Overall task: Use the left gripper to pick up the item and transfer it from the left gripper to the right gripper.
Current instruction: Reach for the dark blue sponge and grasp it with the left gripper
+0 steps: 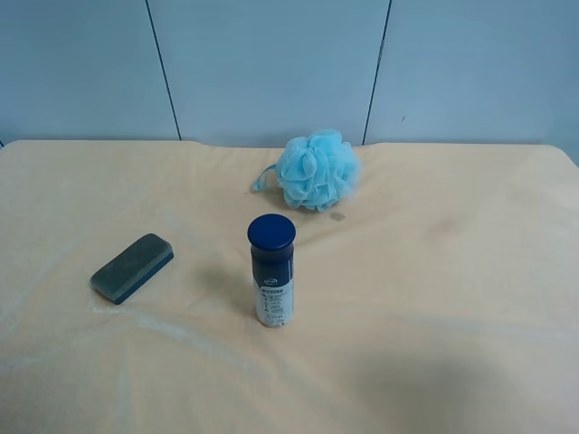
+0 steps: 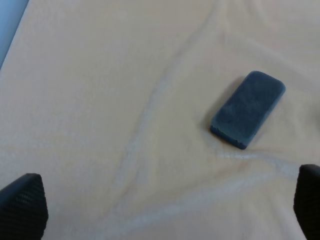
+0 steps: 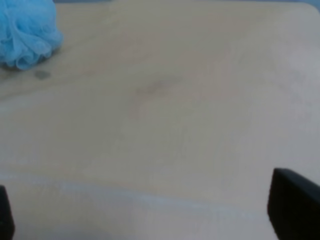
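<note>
Exterior high: item [image 1: 132, 268] lay flat on cream cloth [image 1: 434, 298], frame's middle left; bottle [image 1: 271, 271] upright at centre; puff [image 1: 315, 170] above centre.
Left wrist: left gripper [image 2: 165, 204] spread wide, empty; item [image 2: 248, 109] beyond its fingertips, untouched.
Right wrist: right gripper [image 3: 150, 214] spread wide, empty; puff [image 3: 25, 32] well apart.
</note>
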Motion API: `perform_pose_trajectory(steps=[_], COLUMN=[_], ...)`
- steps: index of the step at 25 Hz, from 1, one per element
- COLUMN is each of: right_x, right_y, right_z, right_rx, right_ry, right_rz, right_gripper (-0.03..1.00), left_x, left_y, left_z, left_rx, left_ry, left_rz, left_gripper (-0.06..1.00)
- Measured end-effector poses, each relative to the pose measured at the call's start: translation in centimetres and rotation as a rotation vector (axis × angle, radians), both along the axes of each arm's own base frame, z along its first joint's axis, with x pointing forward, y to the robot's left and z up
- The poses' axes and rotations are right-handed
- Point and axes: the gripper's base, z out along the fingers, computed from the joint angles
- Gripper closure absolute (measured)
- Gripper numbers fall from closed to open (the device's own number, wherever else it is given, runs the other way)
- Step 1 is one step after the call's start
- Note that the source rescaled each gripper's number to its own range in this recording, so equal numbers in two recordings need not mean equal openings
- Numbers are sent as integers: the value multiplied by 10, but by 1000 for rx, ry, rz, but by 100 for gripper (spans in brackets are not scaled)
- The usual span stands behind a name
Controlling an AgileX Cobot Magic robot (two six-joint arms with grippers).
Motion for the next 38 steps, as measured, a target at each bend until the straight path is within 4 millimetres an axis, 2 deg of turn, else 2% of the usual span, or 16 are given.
perform_pose_trajectory(steps=[22,25,29,33,36,38], right_x=[0,0,0,0,0,0], right_y=[0,0,0,0,0,0], right_z=[0,0,0,0,0,0], right_rx=[0,0,0,0,0,0], right_ry=[0,0,0,0,0,0], right_rz=[0,0,0,0,0,0], right_gripper=[-3,-3,-3,-3,-3,-3], left_x=[0,5,31,79,121,149], left_y=[0,1,3,8,7,1], left_z=[0,4,32,56,58,51], left_rx=[0,-4,7,59,82,124], left_ry=[0,41,162,321,435,516], left_rz=[0,0,-15,-67,-145,-213], left_gripper=[-5,-5,-5,-5,-5,-5])
